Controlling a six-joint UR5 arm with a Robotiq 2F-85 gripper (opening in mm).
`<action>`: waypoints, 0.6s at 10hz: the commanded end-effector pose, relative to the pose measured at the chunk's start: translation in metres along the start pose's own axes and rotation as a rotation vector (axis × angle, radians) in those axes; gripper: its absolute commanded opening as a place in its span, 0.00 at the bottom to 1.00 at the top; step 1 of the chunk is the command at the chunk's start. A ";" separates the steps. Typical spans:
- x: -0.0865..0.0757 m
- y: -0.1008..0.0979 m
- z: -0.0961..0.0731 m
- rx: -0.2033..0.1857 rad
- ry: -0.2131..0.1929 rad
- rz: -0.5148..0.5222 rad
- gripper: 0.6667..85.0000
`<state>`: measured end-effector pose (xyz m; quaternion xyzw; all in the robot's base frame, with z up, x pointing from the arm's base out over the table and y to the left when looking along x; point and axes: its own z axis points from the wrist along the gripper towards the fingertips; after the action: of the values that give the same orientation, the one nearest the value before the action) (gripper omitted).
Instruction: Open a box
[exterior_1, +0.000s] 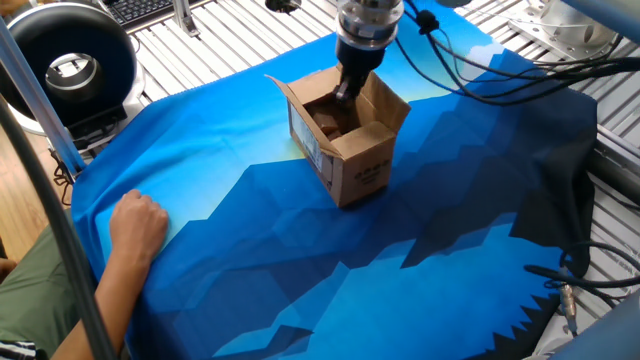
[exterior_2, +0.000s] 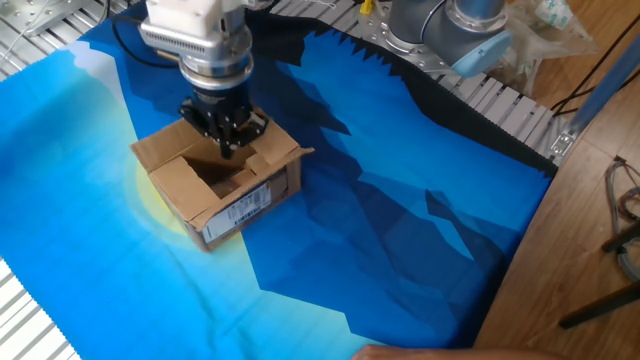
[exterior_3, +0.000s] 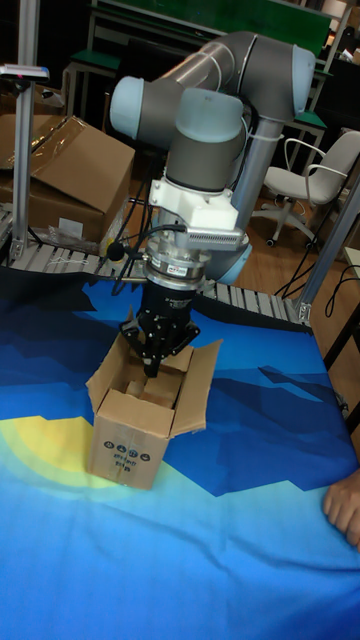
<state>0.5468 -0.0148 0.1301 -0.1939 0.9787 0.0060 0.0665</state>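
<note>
Box (exterior_1: 345, 140): small brown cardboard carton, upright on the blue cloth (exterior_1: 300, 250), top flaps spread open, mouth facing up; brown contents dimly visible inside.
Box position: on the yellow-to-blue patch of the cloth in the tall fixed view (exterior_3: 135, 425); near the far middle of the cloth in one fixed view.
Box orientation: standing on its base, set diagonally to the cloth edges; one bottom corner toward the camera in one fixed view; long axis along the labelled side, footprint oblong.
Label: white printed label (exterior_2: 243, 210) on the side wall facing the camera in the other fixed view; black print (exterior_1: 370, 177) on the adjacent wall; a row of dark symbols on the front wall in the tall fixed view.
Flaps: one flap raised at the left corner in one fixed view; one wide flap (exterior_3: 198, 385) leaning outward on the right in the tall fixed view.
Gripper (exterior_2: 229, 141): pointing straight down, fingertips just inside the box mouth by its far rim; fingers close together, nearly closed; whether a flap edge is pinched between them cannot be told.
Arm: grey UR5 links (exterior_3: 215, 80) rising behind the box, cables trailing from the wrist.
Hand (exterior_1: 138, 224): a person's hand resting in a loose fist on the cloth, well apart from the box.
Cloth: blue with darker angular patches, covering the table.
</note>
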 end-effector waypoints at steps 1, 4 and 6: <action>-0.005 0.009 0.009 -0.028 -0.014 -0.009 0.01; 0.004 0.018 0.014 -0.064 0.009 -0.102 0.01; 0.016 0.020 0.015 -0.078 0.045 -0.188 0.01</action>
<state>0.5354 -0.0042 0.1154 -0.2507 0.9665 0.0234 0.0494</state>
